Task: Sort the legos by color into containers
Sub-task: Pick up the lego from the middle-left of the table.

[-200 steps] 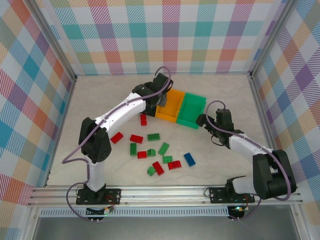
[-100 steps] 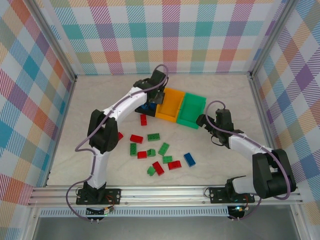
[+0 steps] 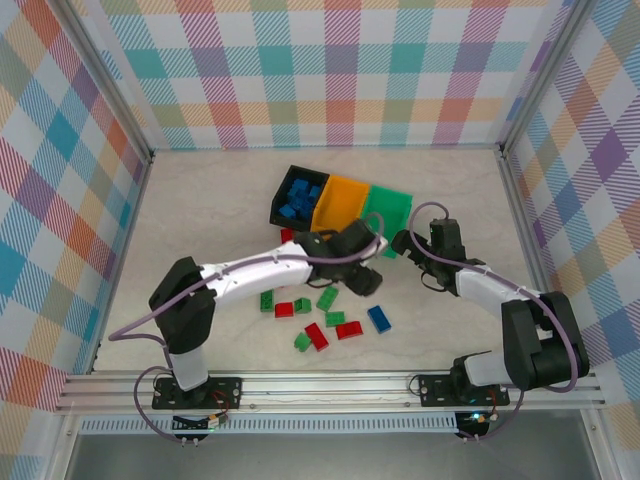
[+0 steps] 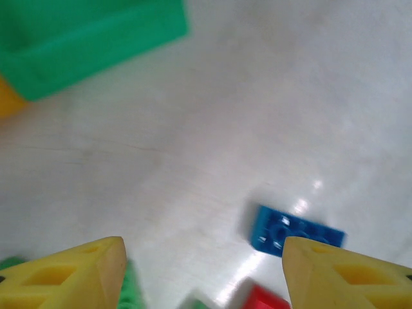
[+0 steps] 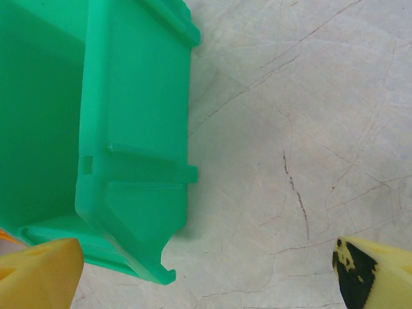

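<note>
Three joined containers stand at the back: a black bin [image 3: 283, 203] with several blue legos [image 3: 298, 194] inside, an orange bin [image 3: 343, 204] and a green bin [image 3: 388, 213]. Loose legos lie nearer: a blue one [image 3: 379, 318], reds [image 3: 316, 336] and greens [image 3: 327, 298]. My left gripper [image 3: 368, 280] hovers open and empty over the table. In the left wrist view the blue lego [image 4: 296, 233] lies just ahead of the right fingertip [image 4: 335, 273]. My right gripper [image 3: 404, 243] stands open and empty beside the green bin's [image 5: 129, 129] near corner.
Checked walls close off the back and both sides, and a metal rail [image 3: 330, 390] runs along the near edge. One red brick [image 3: 287, 235] lies just in front of the black bin. Bare tabletop [image 3: 200, 220] stretches to the left of the bins.
My left arm has swung from over the black bin back toward the near side, to above the loose bricks, and its jaws have opened. The right arm has stayed put.
</note>
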Tool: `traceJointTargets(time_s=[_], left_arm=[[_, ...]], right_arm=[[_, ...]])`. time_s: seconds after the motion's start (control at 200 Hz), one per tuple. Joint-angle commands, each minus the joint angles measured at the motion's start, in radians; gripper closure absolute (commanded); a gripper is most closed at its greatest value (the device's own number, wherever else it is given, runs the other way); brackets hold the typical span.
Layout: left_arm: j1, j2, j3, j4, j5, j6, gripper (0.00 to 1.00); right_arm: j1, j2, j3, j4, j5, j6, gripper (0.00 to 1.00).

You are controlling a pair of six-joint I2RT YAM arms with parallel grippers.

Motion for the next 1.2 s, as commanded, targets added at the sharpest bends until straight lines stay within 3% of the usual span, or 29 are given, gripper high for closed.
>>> traceJointTargets(time_s=[0.0,0.21,0.3,0.41,0.945,1.195], left_arm=[[-0.055,0.027,-0.014,-0.017,0.024,0.027,0.34],[-0.095,0.087,-0.027,-0.006,0.162,0.028,0.28],[-0.112,0.122,-0.009,-0.022,0.158,0.031,0.17],[-0.117,0.171,0.023,-0.044,0.163,0.028,0.16],[-0.143,0.303,0.143,-0.158,0.028,0.065,0.19],[-0.145,0.303,0.137,-0.140,0.034,0.056,0.36]], right_arm=[[0.000,0.001,0.010,0.019,-0.009,0.008,0.01],[-0.001,0.002,0.009,0.022,-0.014,0.009,0.01],[0.000,0.004,0.011,0.017,-0.013,0.008,0.01],[0.000,0.002,0.012,0.015,-0.011,0.008,0.01],[0.000,0.003,0.013,0.017,-0.015,0.011,0.01],[-0.001,0.004,0.012,0.016,-0.014,0.010,0.01]])
